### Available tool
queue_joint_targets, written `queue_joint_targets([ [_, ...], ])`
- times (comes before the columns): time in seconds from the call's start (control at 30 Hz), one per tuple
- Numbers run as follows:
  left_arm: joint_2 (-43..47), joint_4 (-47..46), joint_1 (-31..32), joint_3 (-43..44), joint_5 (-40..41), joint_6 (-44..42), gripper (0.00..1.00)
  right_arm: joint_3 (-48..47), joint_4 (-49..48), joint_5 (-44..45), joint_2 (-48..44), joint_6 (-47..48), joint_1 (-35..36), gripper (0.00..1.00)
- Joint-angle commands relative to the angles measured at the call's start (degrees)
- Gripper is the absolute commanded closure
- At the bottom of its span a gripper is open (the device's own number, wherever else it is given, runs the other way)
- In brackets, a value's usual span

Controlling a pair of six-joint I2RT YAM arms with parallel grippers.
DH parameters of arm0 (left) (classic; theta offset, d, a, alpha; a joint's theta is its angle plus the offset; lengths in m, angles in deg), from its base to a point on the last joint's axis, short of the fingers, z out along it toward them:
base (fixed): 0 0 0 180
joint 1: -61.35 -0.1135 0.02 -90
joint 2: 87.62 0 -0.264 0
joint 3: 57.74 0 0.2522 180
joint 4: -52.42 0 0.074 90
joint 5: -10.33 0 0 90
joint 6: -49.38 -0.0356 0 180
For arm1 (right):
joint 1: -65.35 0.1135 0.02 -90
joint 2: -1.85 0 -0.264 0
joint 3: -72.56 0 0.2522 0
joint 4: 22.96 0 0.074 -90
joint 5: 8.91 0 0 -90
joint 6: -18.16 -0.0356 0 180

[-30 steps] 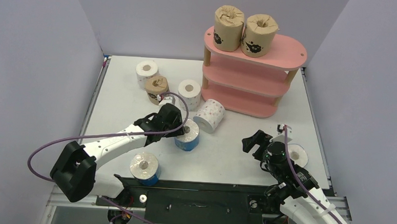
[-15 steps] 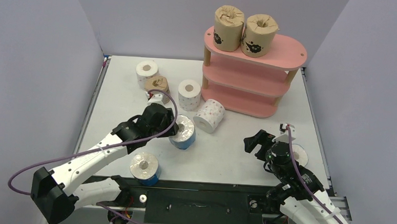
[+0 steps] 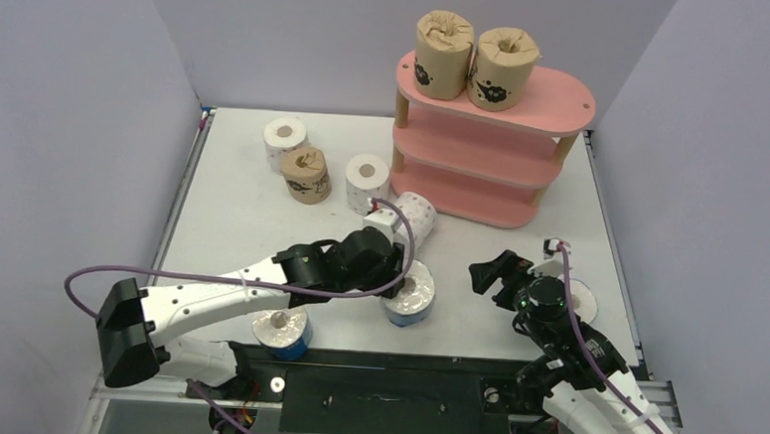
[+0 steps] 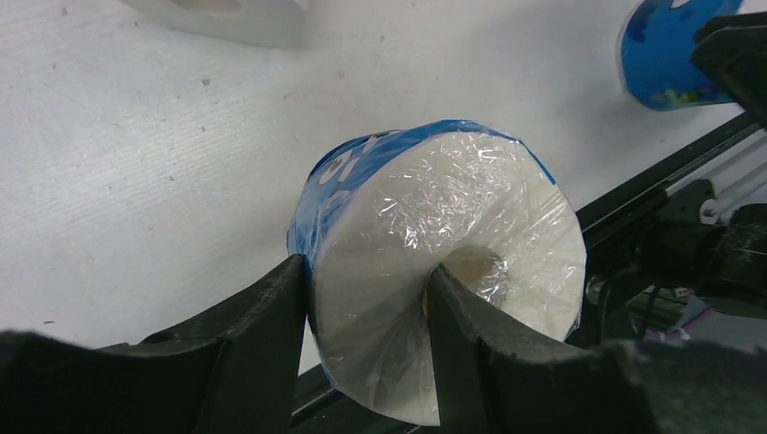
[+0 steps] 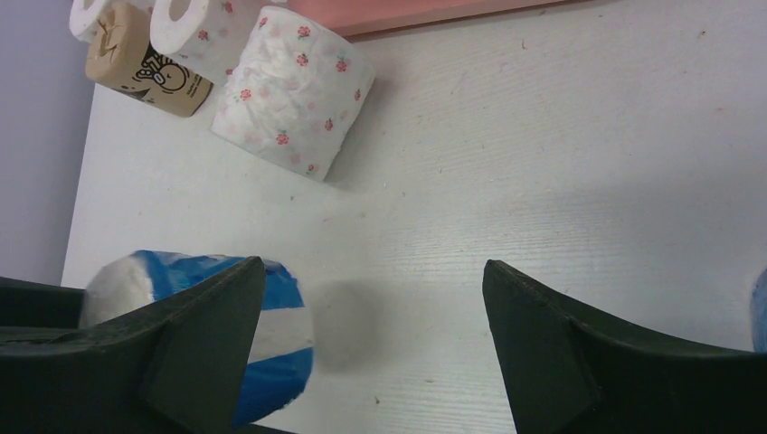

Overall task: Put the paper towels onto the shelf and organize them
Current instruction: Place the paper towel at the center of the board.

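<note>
Gripping a blue-patterned plastic-wrapped paper roll (image 4: 434,208) with the left claw (image 4: 366,307), one finger (image 4: 466,362) in its core; holding the right claw (image 5: 371,280) wide open, empty.

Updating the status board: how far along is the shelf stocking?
Done: two brown rolls stand on the top tier of the pink shelf. In hand: the left gripper clamps a blue roll, one finger inside its core. Left: shelving it plus six rolls on the table; right gripper open, empty.
</note>
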Motion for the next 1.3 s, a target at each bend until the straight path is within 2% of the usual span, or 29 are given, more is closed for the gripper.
queue_joint_targets([
  [0.0, -4.46, -7.12, 1.40, 1.53, 1.04, 0.12, 0.83, -1.43, -1.83, -2.24, 2.78, 0.76, 0.44, 0.14],
  [0.37, -16.77, -14.32, 2.07, 1.66, 2.80, 3.64, 0.82, -1.10, -0.38, -1.52, 4.98, -2.58, 0.58, 0.14],
  [0.53, -19.27, -14.82, 2.08, 2.70, 3.12, 4.40, 0.78, 0.13, 0.35, 0.41, 3.32, -5.46, 0.55, 0.12],
  [0.63, -19.16, -13.98, 2.16, 3.27, 3.17, 4.78, 0.66, 0.12, -0.20, -3.81, 3.72, -2.51, 0.52, 0.11],
  [0.73, -17.44, -12.99, 2.39, 2.96, 4.30, 5.25, 0.45, -0.35, 0.00, -6.62, 6.49, -1.06, 0.64, 0.10],
  [0.8, -14.49, -11.97, 2.62, 2.61, 5.35, 5.61, 0.34, -0.29, -0.58, -8.18, 7.15, -0.27, 0.79, 0.09],
  [0.83, -13.69, -11.43, 2.66, 2.14, 5.62, 5.87, 0.32, -0.30, -0.78, -8.90, 7.28, 0.21, 0.99, 0.08],
  [0.9, -10.60, -11.06, 2.69, 1.15, 6.43, 6.30, 0.21, -0.43, -1.26, -9.73, 7.65, 0.69, 1.34, 0.07],
  [0.93, -8.54, -11.14, 2.69, 0.23, 6.79, 6.56, 0.11, -0.77, -1.38, -10.08, 7.94, 0.93, 1.49, 0.07],
  [1.0, -5.29, -11.22, 2.69, -1.10, 7.41, 7.12, 0.01, -1.41, -1.50, -10.54, 9.31, 1.41, 2.13, 0.07],
  [1.17, 3.33, -11.62, 2.78, -6.76, 13.09, 10.45, 0.04, -3.64, -0.81, -8.70, 15.61, 1.87, 6.46, 0.06],
  [1.27, 10.13, -15.10, 2.79, -14.60, 16.51, 14.38, 0.03, -5.15, 0.12, -4.72, 19.22, 1.54, 9.54, 0.08],
])
